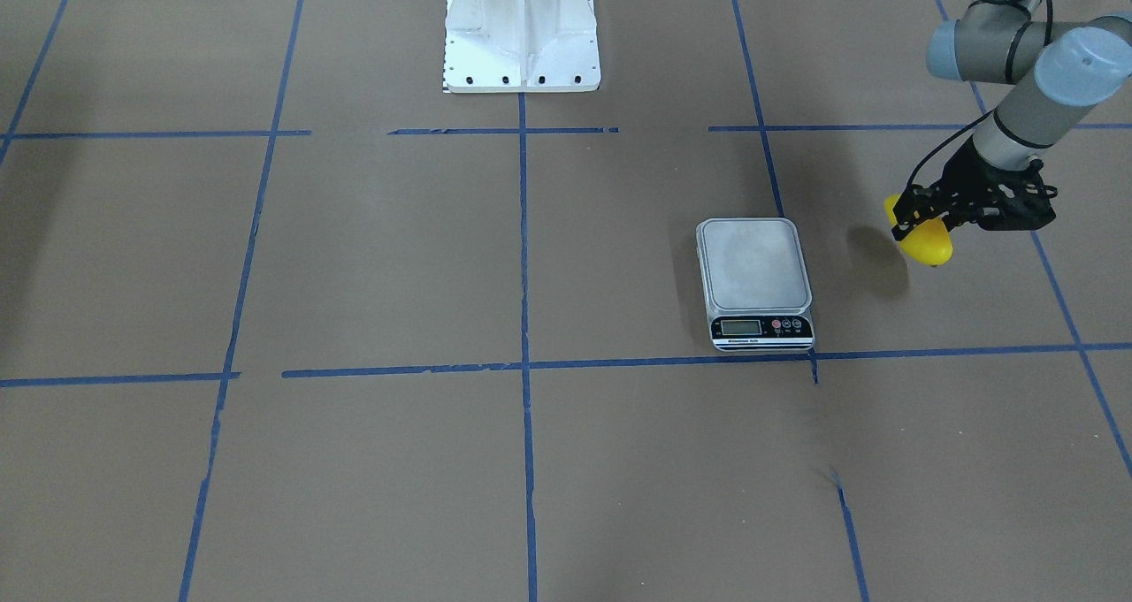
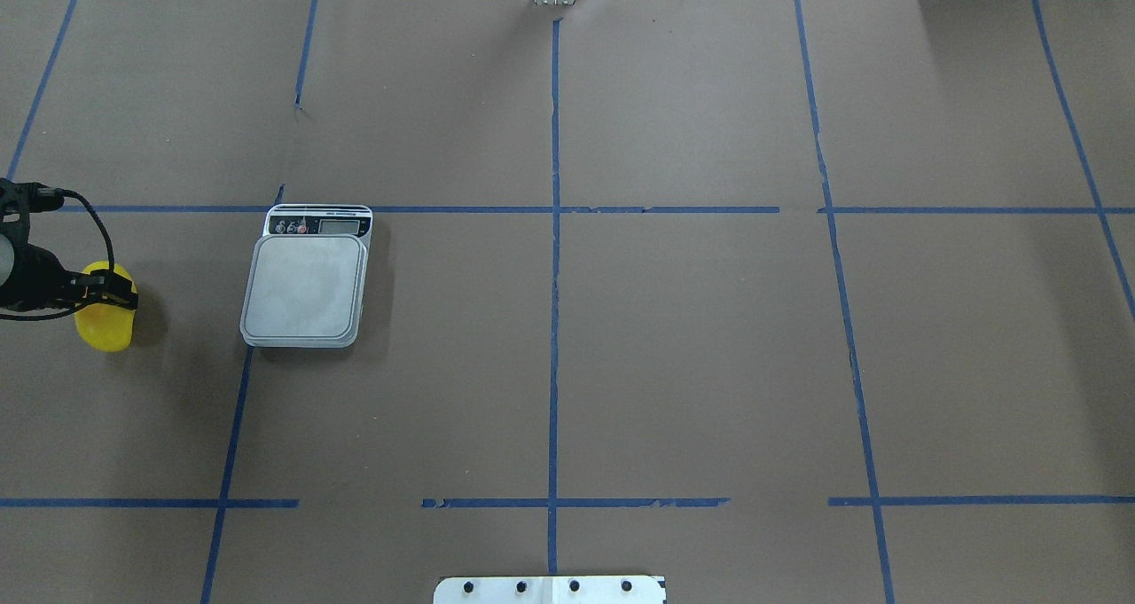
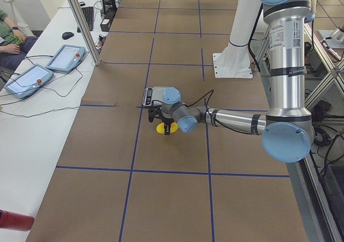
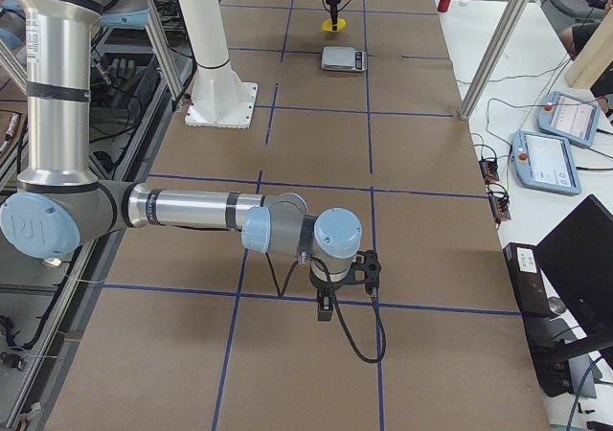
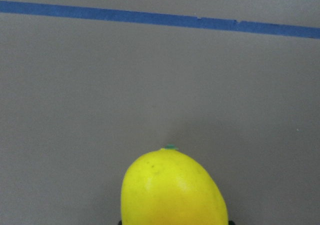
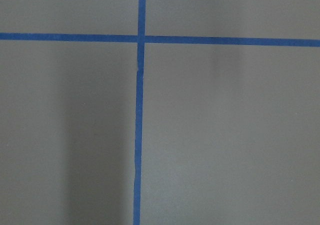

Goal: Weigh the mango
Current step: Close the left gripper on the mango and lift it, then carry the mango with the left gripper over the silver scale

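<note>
The yellow mango (image 1: 927, 244) hangs in my left gripper (image 1: 916, 217), which is shut on its upper part and holds it a little above the table; its shadow falls on the paper beside it. In the overhead view the mango (image 2: 105, 325) is left of the silver scale (image 2: 306, 289), apart from it by about a scale's width. The scale (image 1: 753, 266) has a bare platform and its display faces away from the robot. The left wrist view shows the mango's tip (image 5: 172, 190) over brown paper. My right gripper (image 4: 326, 302) shows only in the exterior right view, far from the scale; I cannot tell whether it is open or shut.
The white robot pedestal (image 1: 522, 32) stands at the table's robot side. Blue tape lines (image 2: 554, 320) divide the brown paper. A side table with tablets (image 3: 64, 59) and a metal post (image 3: 80, 21) lie beyond the far edge.
</note>
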Controlling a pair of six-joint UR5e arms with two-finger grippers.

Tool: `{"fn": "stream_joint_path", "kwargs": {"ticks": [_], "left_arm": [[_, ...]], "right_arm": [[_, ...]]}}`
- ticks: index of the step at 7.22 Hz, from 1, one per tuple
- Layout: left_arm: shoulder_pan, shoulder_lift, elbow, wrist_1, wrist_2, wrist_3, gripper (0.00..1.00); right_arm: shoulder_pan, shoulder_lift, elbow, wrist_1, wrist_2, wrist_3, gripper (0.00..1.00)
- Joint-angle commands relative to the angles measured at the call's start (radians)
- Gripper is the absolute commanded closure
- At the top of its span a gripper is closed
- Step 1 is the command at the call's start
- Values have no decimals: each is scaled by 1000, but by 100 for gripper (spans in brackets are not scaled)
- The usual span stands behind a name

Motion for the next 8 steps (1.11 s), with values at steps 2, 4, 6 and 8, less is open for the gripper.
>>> {"fn": "stream_joint_path", "kwargs": {"ticks": [2,4,6,8], "left_arm": [[-130,-74,-238,481,-75,213,100],[-165,-324,-237,754,-67,211,100],[-54,-444,-175,770,-64,84,100],[44,-512,-69,677,-8,-9,100]], "right_arm": [[0,0,0,-1,0,0,0],[0,0,0,-1,0,0,0],[0,0,0,0,0,2,0],[0,0,0,-1,0,0,0]]}}
